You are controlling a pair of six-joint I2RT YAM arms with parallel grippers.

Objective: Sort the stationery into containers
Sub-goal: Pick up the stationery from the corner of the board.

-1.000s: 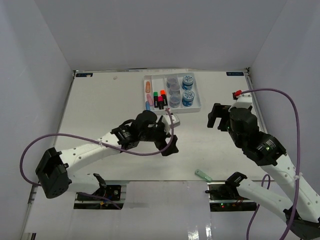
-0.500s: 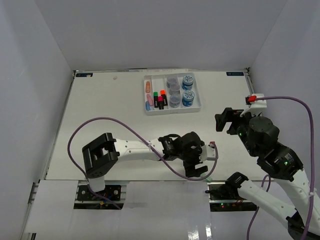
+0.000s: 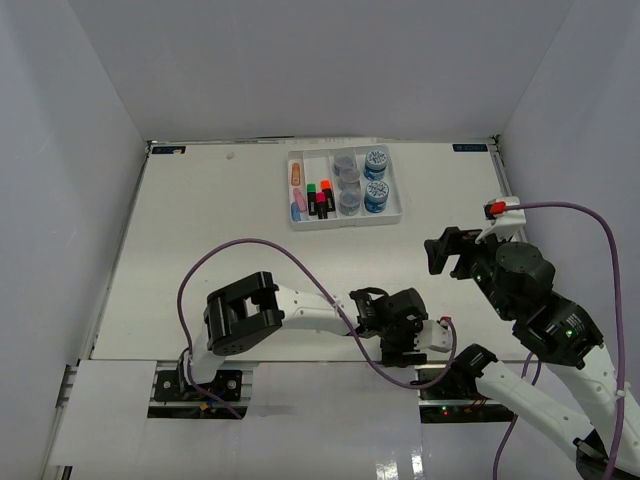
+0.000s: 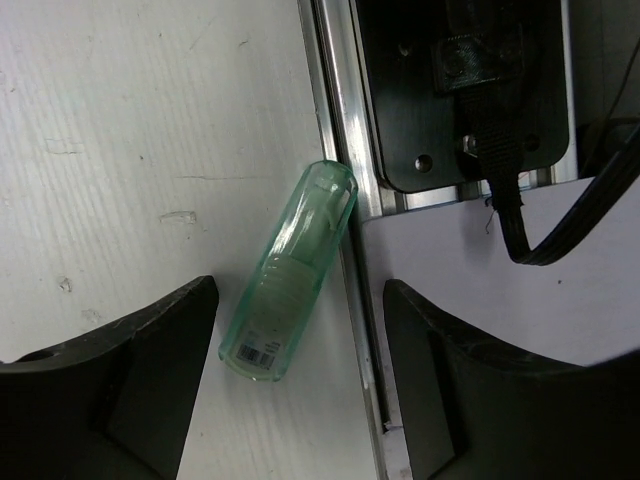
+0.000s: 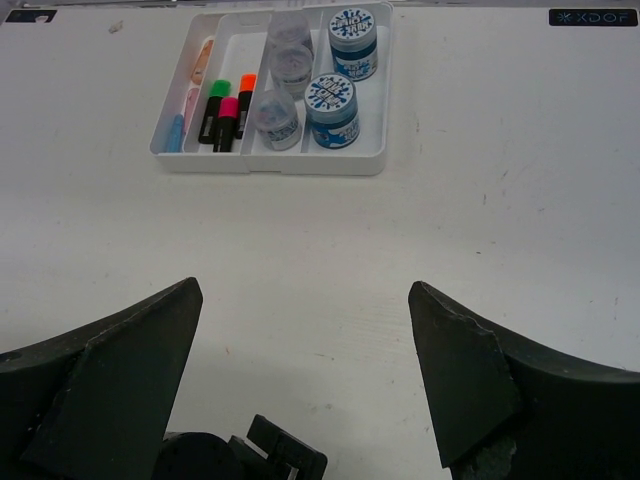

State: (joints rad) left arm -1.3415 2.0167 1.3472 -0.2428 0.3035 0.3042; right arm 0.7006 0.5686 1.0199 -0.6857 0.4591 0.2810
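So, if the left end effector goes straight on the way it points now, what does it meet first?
Most likely the mint highlighter, which lies between the fingers of the left end effector, beside the metal rail.

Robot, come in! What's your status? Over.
Left jaws open, straddling mint highlighter, not touching. Right jaws open, empty. Metal rail alongside highlighter.

We see a scuffed white table [image 3: 200,230] enclosed by pale walls [image 3: 70,130], a dark label [image 5: 583,17] at its far corner, and an aluminium rail [image 4: 340,100] along its near edge.
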